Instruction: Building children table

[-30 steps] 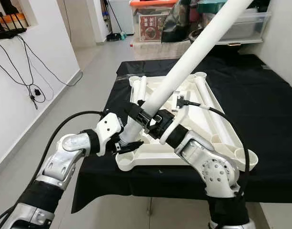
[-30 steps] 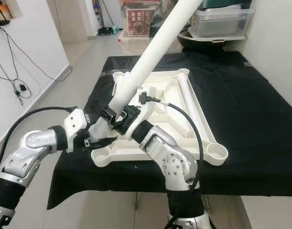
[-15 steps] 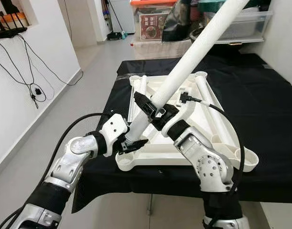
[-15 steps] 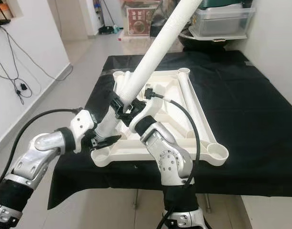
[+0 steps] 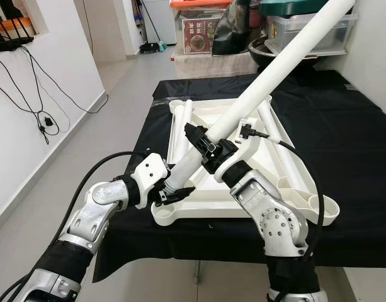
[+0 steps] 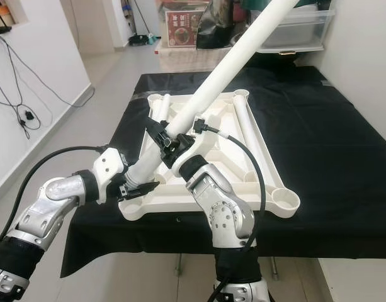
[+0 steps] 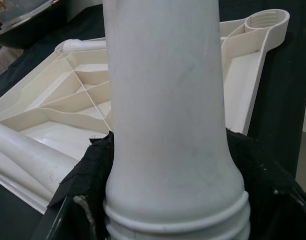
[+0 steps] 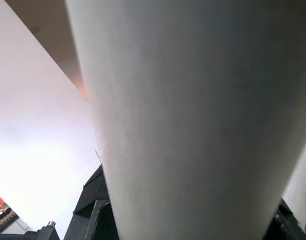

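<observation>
While both claws clamp one smooth white plastic table leg [image 5: 268, 75], the left gripper [image 5: 174, 187] holds its threaded end over the ribbed tabletop [image 5: 287, 163]'s seven-o'clock corner; the right gripper [image 5: 202, 143] grips higher.

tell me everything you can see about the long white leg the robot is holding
The white table leg is a long, round, smooth tube that looks like matte plastic, widening slightly before a ribbed, threaded end, seen close in the left wrist view. It is tilted steeply, its upper end rising away to the robot's right, its threaded end low near the close left corner of the upturned white tabletop. The left hand grips it near the thread; the right hand grips it higher up the shaft.
</observation>
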`<state>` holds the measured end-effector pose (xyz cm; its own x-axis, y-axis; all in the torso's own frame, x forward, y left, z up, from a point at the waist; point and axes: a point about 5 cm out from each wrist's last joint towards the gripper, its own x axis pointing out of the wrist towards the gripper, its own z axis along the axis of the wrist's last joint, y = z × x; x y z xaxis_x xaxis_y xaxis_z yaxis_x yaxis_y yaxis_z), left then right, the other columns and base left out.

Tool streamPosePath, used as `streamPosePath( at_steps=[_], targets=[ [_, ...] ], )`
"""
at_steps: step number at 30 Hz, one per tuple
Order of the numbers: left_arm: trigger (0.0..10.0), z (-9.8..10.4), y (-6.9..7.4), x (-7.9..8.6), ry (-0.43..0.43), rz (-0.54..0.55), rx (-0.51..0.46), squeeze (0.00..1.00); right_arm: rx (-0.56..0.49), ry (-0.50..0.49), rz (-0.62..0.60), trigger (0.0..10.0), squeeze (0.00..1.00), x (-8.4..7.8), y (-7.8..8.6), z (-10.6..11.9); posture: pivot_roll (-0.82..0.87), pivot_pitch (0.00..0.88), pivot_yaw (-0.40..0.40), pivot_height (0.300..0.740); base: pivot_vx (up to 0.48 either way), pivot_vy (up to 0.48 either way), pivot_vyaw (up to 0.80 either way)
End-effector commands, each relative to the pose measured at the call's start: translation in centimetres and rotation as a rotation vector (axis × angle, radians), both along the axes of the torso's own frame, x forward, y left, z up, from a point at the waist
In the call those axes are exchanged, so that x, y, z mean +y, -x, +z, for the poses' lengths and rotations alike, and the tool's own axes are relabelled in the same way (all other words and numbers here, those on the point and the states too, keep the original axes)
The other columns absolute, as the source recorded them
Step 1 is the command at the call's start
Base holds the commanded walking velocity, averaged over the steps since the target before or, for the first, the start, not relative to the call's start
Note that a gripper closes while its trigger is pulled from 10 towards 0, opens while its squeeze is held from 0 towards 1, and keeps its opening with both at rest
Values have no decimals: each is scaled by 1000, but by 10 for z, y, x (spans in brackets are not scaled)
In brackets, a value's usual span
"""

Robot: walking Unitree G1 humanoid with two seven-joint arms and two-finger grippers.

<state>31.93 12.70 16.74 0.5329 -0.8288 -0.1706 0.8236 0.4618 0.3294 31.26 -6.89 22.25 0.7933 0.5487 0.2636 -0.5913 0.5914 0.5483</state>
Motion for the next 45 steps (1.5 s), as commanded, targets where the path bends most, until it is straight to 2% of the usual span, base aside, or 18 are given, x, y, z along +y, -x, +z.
streamPosePath(
  at_steps=[1, 2, 3, 5, 6, 18, 19, 23, 26, 27, 28, 29, 30, 32, 38, 40, 43, 45],
  targets=[
    [10000, -1, -1, 6, -32, 9, -13, 0, -26, -37, 39, 0, 0, 5, 3, 5, -71, 0, 49, 740, 0, 0, 0],
    [10000, -1, -1, 6, -34, 6, -16, 141, -29, -37, 39, 0, 0, 5, 3, 6, -71, 0, 49, 740, 0, 0, 0],
    [10000, -1, -1, 7, -38, 7, -19, 863, -33, -35, 36, 0, 0, 4, 3, 6, -71, 0, 49, 740, 0, 0, 0],
    [10000, -1, -1, 7, -40, 8, -21, 863, -35, -34, 34, 0, 0, 4, 3, 6, -71, 0, 49, 740, 0, 0, 0],
    [10000, 0, -2, 7, -34, 15, -18, 1000, -37, -34, 31, 0, 0, 3, 3, 7, -71, 0, 49, 740, 0, 0, 0],
    [10000, 23, -15, 18, 20, 166, -104, 1000, -117, 60, -69, 0, 0, -14, -4, 12, -66, 0, 52, 740, 0, 0, 0],
    [10000, 31, -13, 19, 58, 168, -114, 0, -145, 103, -112, 0, 0, -26, -9, 14, -64, 0, 52, 740, 0, 0, 0],
    [10000, 47, 14, 18, 189, 36, -71, 0, -212, 224, -315, 0, 0, -86, -28, 30, -51, 0, 43, 740, 0, 0, 0],
    [10000, 47, 20, 16, 198, 2, -54, 0, -219, 237, -346, 0, 0, -96, -30, 33, -51, 0, 43, 740, 0, 0, 0],
    [10000, 42, 25, 16, 192, -14, -37, 0, -226, 238, -388, 0, 0, -109, -33, 40, -45, 0, 40, 740, 0, 0, 0],
    [10000, 42, 25, 16, 192, -14, -37, 0, -226, 238, -388, 0, 0, -109, -33, 40, -45, 0, 40, 740, 0, 0, 0],
    [10000, 32, 28, 19, 174, -1, -14, 0, -242, 245, -450, 0, 0, -124, -36, 49, -46, 0, 37, 740, 0, 0, 0],
    [10000, 32, 28, 19, 174, -1, -14, 0, -242, 245, -450, 0, 0, -124, -36, 49, -46, 0, 37, 740, 0, 0, 0],
    [10000, 13, 32, 25, 168, 59, 38, 0, -306, 250, -589, 0, 0, -157, -38, 76, -39, 0, 33, 740, 0, 0, 0],
    [10000, 4, 32, 24, 185, 132, 65, 0, -360, 265, -613, 0, 0, -165, -35, 86, -35, 0, 36, 740, 0, 0, 0],
    [10000, -16, 24, 30, 111, 314, 70, 0, -419, 303, -596, 0, 0, -170, -32, 91, -33, 0, 37, 740, 0, 0, 0],
    [10000, -32, 23, 35, 48, 406, 99, 0, -446, 318, -561, 0, 0, -174, -29, 93, -35, 0, 35, 740, 0, 0, 0],
    [10000, -34, 27, 32, 74, 398, 117, 0, -454, 349, -530, 0, 0, -175, -27, 90, -41, 0, 36, 740, 0, 0, 0]
  ],
)
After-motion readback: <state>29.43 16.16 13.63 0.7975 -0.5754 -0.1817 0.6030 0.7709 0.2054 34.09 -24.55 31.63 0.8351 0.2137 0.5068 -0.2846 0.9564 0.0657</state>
